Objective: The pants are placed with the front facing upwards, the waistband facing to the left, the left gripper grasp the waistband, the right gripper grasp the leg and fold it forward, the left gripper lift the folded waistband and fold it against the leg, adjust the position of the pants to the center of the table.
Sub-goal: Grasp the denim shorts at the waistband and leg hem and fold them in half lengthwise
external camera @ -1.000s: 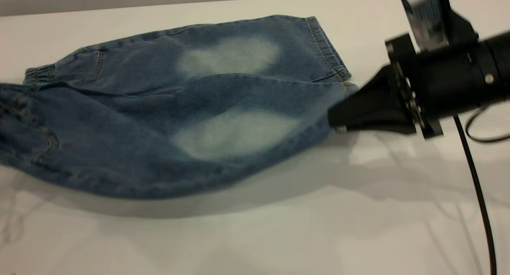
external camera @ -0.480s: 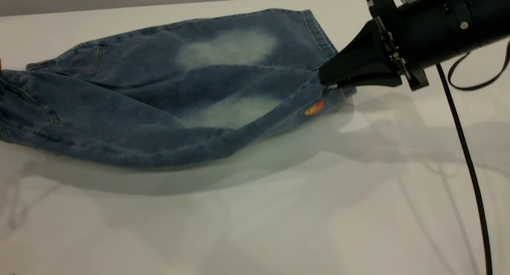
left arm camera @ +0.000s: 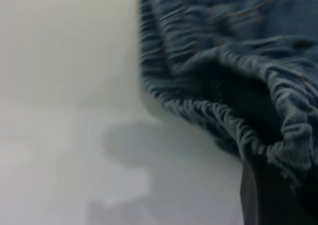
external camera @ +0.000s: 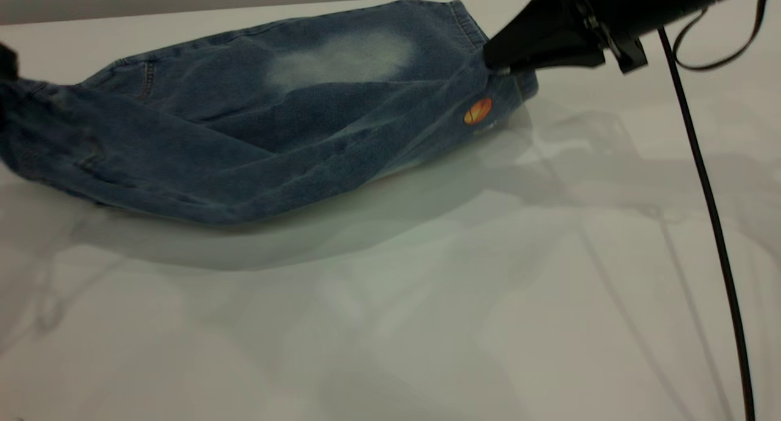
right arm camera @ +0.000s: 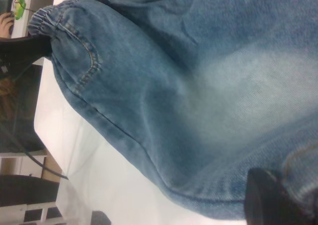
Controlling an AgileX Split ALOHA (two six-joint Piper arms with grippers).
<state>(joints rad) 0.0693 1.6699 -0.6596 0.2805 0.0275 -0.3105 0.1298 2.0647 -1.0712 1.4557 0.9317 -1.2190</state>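
The blue denim pants [external camera: 256, 122] are stretched across the far left of the white table [external camera: 427, 299], lifted along their near side. My right gripper [external camera: 495, 62] is at the top right, shut on the near leg's hem, held over the far leg. An orange print [external camera: 478, 110] shows just below its tip. In the right wrist view a black finger [right arm camera: 268, 200] pinches the denim [right arm camera: 198, 86]. My left gripper [external camera: 6, 64] shows only as a dark bit at the left edge. The right wrist view shows that left gripper [right arm camera: 25, 48] shut on the ruched waistband [right arm camera: 47, 19]. The waistband [left arm camera: 208, 111] bunches against a black finger [left arm camera: 263, 200].
A black cable [external camera: 711, 226] hangs from the right arm down the right side of the table. The pants cast a wide shadow [external camera: 274, 238] on the table in front of them. Beyond the table's edge stands dark furniture [right arm camera: 20, 115].
The right gripper has risen and moved toward the far edge, carrying the near leg over the far one. The orange print has turned into view, and the waistband end has lifted.
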